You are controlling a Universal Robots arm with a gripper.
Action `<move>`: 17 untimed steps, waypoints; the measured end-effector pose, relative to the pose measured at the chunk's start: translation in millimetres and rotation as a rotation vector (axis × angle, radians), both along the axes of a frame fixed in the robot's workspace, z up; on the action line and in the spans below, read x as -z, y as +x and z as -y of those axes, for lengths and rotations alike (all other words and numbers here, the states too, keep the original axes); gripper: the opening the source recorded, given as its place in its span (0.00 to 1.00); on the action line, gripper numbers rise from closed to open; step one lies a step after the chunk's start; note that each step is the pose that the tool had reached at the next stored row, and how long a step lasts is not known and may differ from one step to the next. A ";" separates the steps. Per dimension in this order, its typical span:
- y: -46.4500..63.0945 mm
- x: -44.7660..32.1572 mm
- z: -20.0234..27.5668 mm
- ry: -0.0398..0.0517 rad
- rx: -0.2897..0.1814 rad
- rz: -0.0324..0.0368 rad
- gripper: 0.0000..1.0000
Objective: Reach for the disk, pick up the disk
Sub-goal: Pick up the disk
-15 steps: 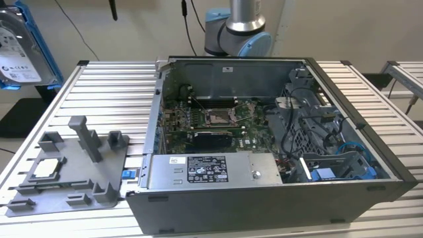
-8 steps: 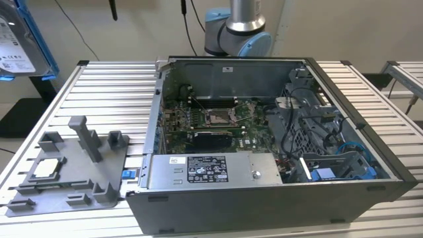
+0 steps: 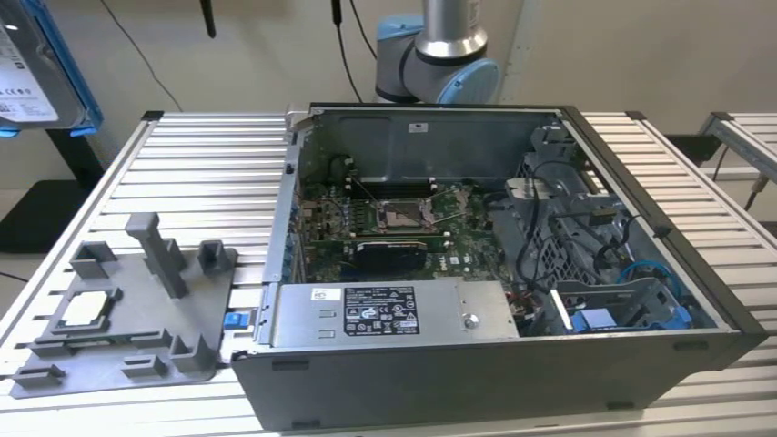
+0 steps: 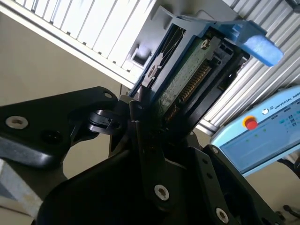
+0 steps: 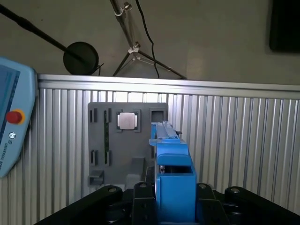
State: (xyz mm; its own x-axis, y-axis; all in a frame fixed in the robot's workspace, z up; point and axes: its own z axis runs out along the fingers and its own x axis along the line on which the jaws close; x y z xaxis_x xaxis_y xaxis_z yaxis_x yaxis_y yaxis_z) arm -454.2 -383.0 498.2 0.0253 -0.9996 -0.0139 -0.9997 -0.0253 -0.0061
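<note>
- The black pincer (image 4: 149, 111) is pinching the disk (image 4: 187, 75), a flat rectangular silver hard drive framed by a blue plastic bracket. In the second wrist view its jaws are pressing on the drive's two flat faces, and the green circuit-board side is facing the camera.
- In the first wrist view the disk (image 5: 174, 183) is standing edge-on between the pincer's black links. Its blue bracket is facing the camera, and the ribbed metal desk (image 5: 243, 140) is lying beyond it.
- In the upper left of the exterior view the disk (image 3: 31, 77) is showing its white printed label and blue edge, hanging clear of the desk (image 3: 195, 164).
- A grey plastic fixture tray (image 3: 116, 341) is lying on the desk in the lower left of the exterior view. A small flat square silver chip (image 3: 83, 309) is sitting in one of its recesses.
- An open dark grey computer case (image 3: 486, 382) is occupying the middle of the exterior view. A green motherboard (image 3: 401, 218) is lying inside it, and a grey power-supply box with a black label (image 3: 388, 314) is sitting along its near side.
- The silver and light blue robot arm (image 3: 438, 55) is rising behind the case at the top centre.
- A light blue control panel with a red button (image 4: 262, 136) is showing beyond the disk in the second wrist view.
</note>
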 end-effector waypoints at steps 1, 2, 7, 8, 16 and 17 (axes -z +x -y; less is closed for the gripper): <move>0.0 0.0 0.0 0.0001 0.000 0.0001 0.00; 0.0 0.0 0.0 0.0002 0.000 0.0000 0.00; 0.0 -0.1 0.0 0.0007 0.000 0.0001 0.00; 0.0 -0.1 0.0 0.0009 0.000 0.0001 0.00; 4.3 -0.1 0.0 0.0018 0.000 0.0002 0.00; 5.9 -0.1 0.0 0.0019 0.000 0.0001 0.00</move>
